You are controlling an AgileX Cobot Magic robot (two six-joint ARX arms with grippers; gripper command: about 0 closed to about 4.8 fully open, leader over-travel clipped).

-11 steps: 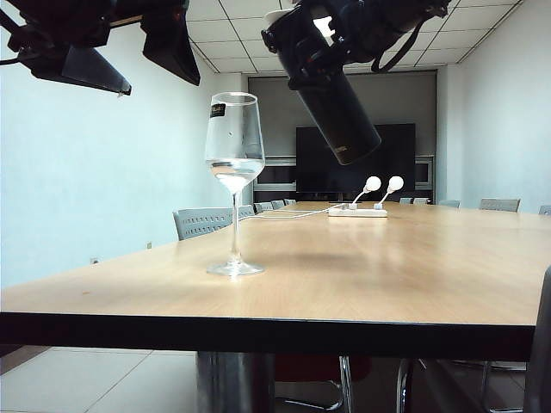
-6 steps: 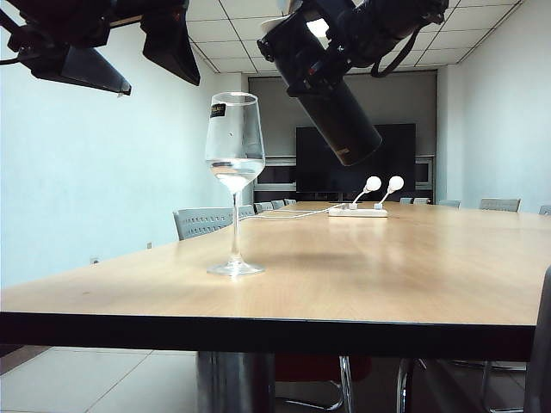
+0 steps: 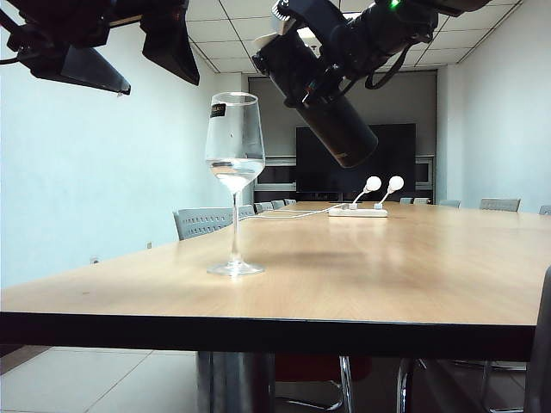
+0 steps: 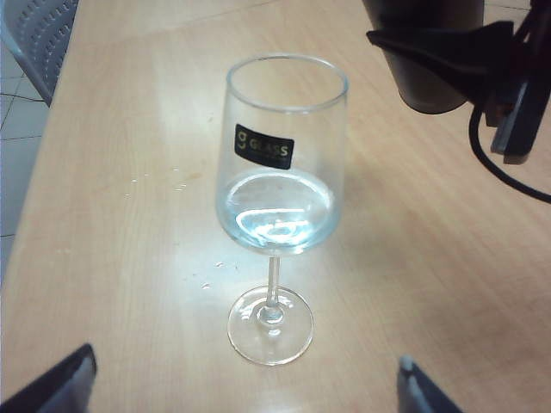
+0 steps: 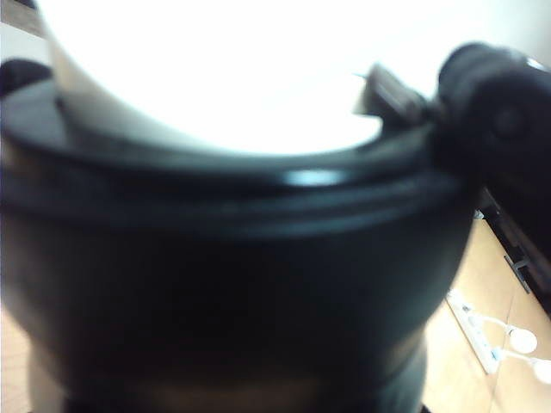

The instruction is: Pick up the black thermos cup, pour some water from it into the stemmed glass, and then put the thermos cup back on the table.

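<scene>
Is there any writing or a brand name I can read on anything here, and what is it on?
"GLASS", with a small logo before it: on the black label near the rim of the tall clear stemmed glass standing on the light wood-grain table.
Small pale mark near the base of the slim black thermos cup, held in the right gripper: too small to read.
Nothing else legible.

The right gripper's fingers are hidden in every view: in the right wrist view the black thermos cup (image 5: 232, 284) fills most of the picture, blurred and cut off on all sides but the right, its whitish top washed out by glare. In the exterior view the right gripper (image 3: 323, 64) is a dark mass around the flask, its fingertips indistinguishable. The left gripper (image 4: 245, 383) shows only two fingertip corners at the picture's edge. In the exterior view the left gripper's body runs off the top edge.
</scene>
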